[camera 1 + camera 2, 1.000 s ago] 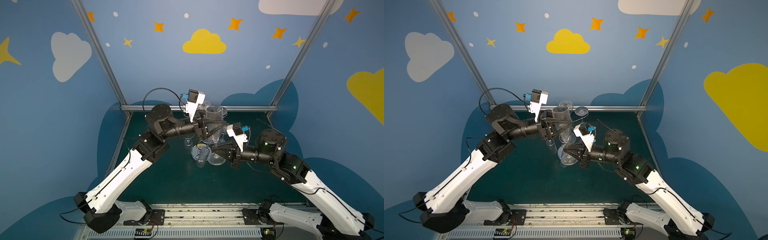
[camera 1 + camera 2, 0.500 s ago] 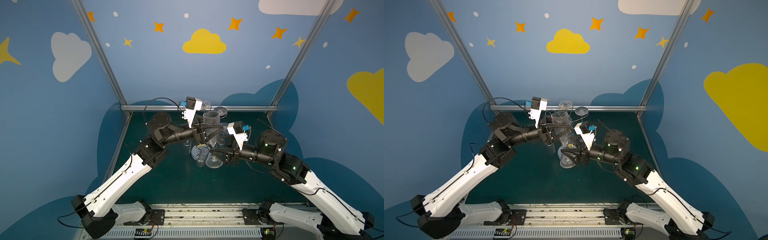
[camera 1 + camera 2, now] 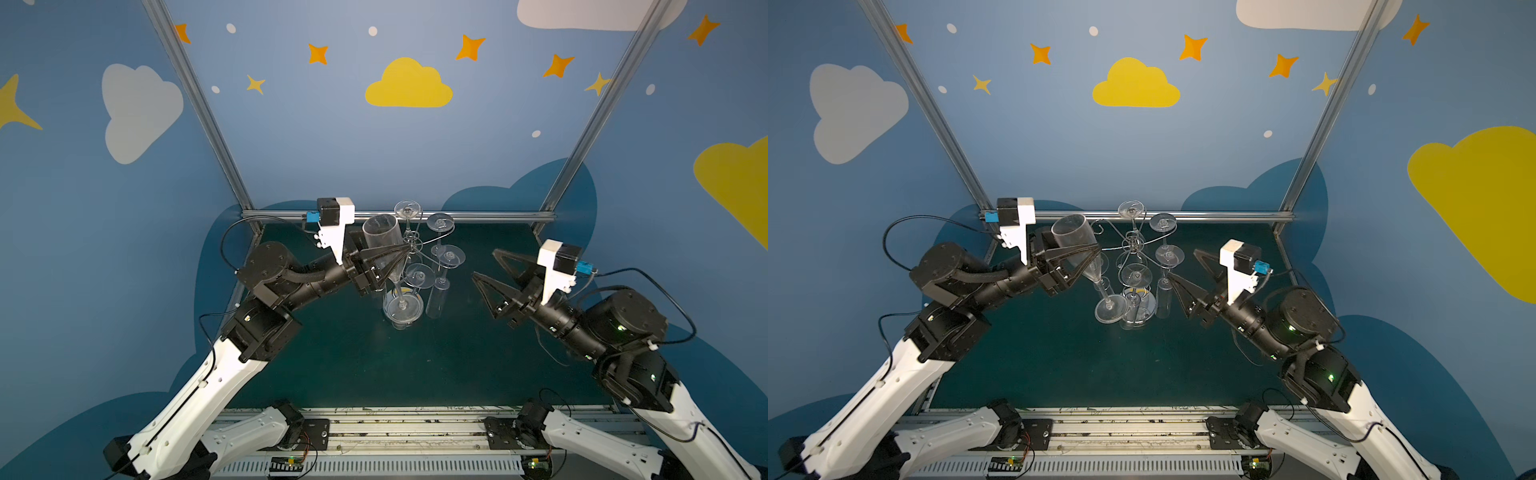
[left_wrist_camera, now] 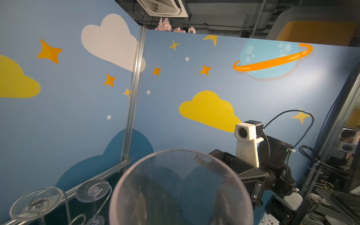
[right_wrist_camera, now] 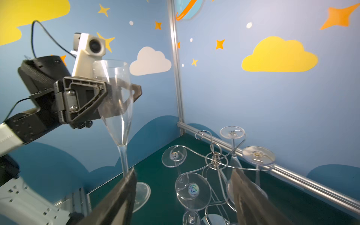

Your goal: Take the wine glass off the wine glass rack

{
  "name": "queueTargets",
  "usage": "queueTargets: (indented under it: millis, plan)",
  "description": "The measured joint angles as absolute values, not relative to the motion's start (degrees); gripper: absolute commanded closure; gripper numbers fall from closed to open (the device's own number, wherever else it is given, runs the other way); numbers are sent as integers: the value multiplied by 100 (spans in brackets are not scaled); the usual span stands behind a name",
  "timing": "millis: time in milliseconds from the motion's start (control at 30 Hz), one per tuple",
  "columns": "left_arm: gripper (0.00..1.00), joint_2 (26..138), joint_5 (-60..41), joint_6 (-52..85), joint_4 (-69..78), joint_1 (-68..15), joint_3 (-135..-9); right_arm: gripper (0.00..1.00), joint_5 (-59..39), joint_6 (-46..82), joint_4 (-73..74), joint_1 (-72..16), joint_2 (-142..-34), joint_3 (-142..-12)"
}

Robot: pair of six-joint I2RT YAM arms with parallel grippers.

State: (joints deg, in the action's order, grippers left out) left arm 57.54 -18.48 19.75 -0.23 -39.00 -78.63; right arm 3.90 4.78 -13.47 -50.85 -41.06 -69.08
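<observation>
The left tool grips the wine glass by its bowl, upright just beside the rack — so it looks off already — while the right tool gapes empty, and maybe only putting the glass down is left.

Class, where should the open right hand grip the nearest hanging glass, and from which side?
Probably its bowl, approached level from the right: the glass hangs inverted off the rack, foot hooked on its wire, bowl free below.
</observation>
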Motion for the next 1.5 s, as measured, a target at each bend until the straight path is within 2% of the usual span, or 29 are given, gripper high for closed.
queueTargets:
  millis: [500, 833, 1200, 1500]
  plan:
    - [61, 4466, 637, 202, -969, -3874, -7389, 24, 1758, 429, -1588, -5083, -3127, -6143]
    - [60, 4014, 1907, -814, -327, -3802, -5846, 24, 2106, 556, -1831, -5083, -2676, -5867]
    - [63, 4661, 2010, -729, 1050, -2877, -4904, 24, 2423, 554, -2123, -5083, -2563, -5645]
    - [65, 6117, 1485, 86, 2375, -1586, -4578, 23, 2716, 36, -2025, -5083, -2585, -5452]
